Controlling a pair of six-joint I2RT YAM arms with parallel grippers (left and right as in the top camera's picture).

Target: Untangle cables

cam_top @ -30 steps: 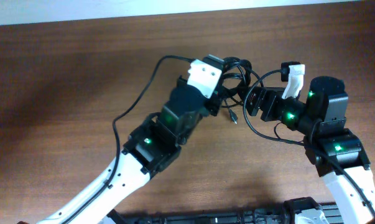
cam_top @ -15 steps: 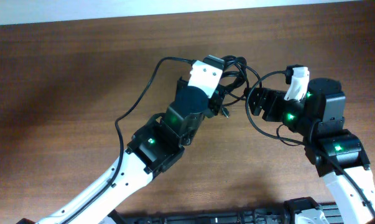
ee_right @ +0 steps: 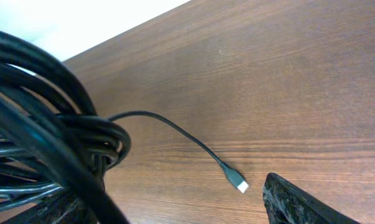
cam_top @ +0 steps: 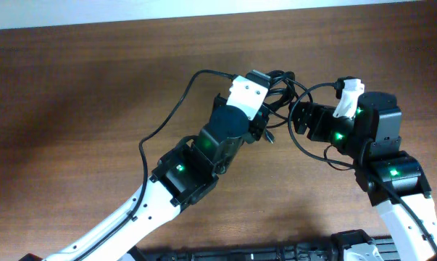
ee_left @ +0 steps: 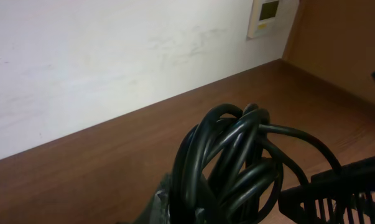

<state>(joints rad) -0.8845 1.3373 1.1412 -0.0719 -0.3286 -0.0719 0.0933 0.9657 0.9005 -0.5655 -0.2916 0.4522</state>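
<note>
So that the open right pincer (cam_top: 296,116) at three o'clock can tease strands, the left pincer (cam_top: 264,85) clamps the thin black coiled cables (ee_left: 237,143).

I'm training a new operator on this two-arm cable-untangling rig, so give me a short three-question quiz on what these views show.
1. True or false: the left pincer is shut on the cable bundle.
2. Fill in: the right pincer has its jaws ____.
3. The loose plug in the right wrist view is: A) free, gripped by neither pincer; B) clamped in the right pincer; C) pushed into a socket.
Key: 1 true; 2 open; 3 A.
</note>
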